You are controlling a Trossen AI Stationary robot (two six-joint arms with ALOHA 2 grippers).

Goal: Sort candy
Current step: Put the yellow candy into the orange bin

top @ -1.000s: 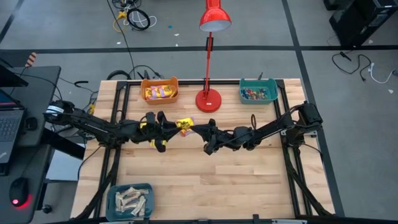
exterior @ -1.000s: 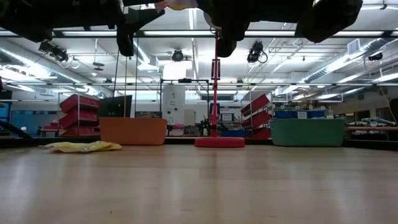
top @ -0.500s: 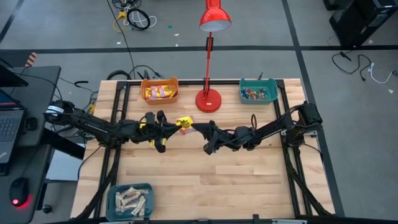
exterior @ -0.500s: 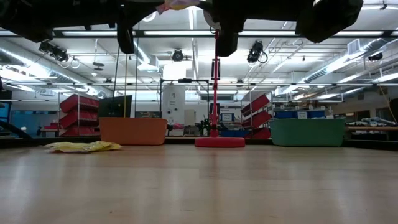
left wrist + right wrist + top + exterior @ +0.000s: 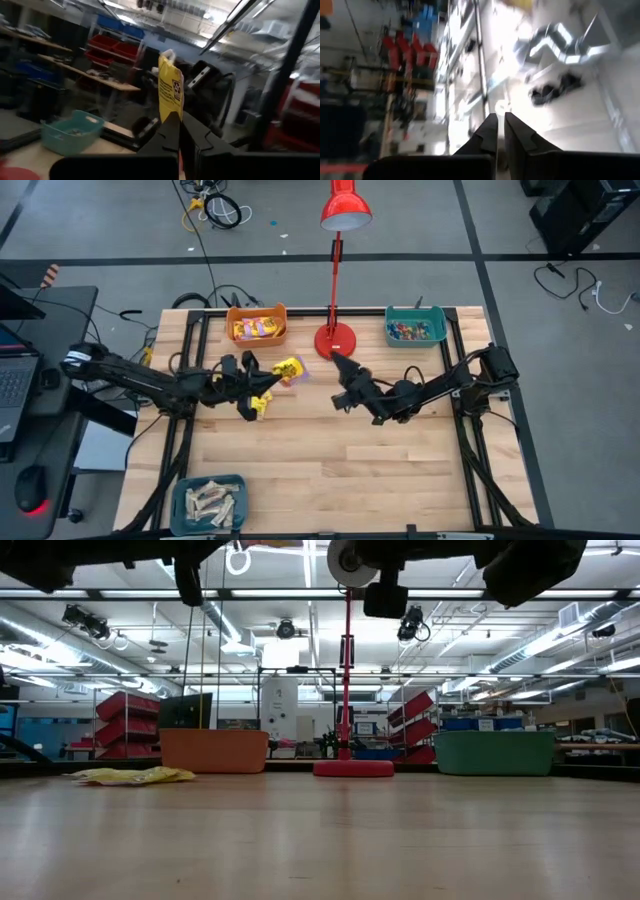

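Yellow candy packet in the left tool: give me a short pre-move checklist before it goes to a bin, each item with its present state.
1. Left tool shut on the yellow candy packet: ok.
2. Right tool let go of the packet and apart from it: ok.
3. Packet lifted off the table: ok.
4. Orange bin, which already holds yellow packets, unobstructed from above: ok.
5. Another yellow packet lies on the table near that bin: not ok, left to sort.
6. How firmly the packet is held: cannot tell.

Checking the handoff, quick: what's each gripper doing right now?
Left gripper: shut on the yellow candy packet, held above the table.
Right gripper: shut, empty.
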